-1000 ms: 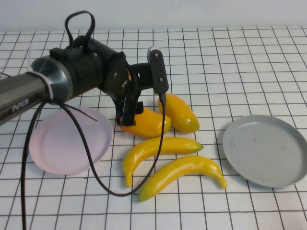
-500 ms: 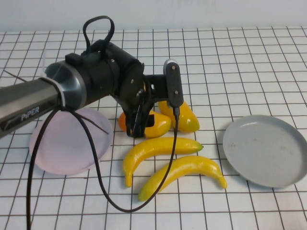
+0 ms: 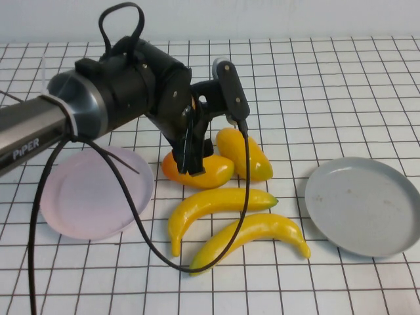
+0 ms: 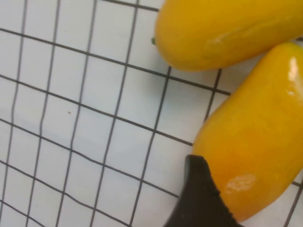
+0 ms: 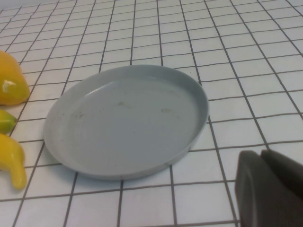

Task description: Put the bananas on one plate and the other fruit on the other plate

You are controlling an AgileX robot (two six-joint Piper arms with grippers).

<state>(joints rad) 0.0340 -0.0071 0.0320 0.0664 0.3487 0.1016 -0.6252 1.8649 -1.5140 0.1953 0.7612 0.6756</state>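
Pale pink round plate [image 3: 95, 191], left of centre, bare. Left gripper [image 3: 190, 157], centre, fingers [image 4: 201, 201] part-spread, above glossy orange-yellow oval mango [image 3: 197, 172]. Second yellow mango [image 3: 245, 154] beside. Two curved yellow plastic bananas [image 3: 223, 203] below. Grey scuffed plate [image 3: 364, 205], right. Right gripper [image 5: 270, 189], beside grey plate, clenched, holding nothing.

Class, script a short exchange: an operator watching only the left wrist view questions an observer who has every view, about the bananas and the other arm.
Operator: My left pincer is above the orange mango. Where are the bananas?
Observer: The bananas lie side by side on the table, nearer the robot than that mango.
Operator: Where is the right pincer?
Observer: The right pincer is shut, just off the rim of the grey plate.
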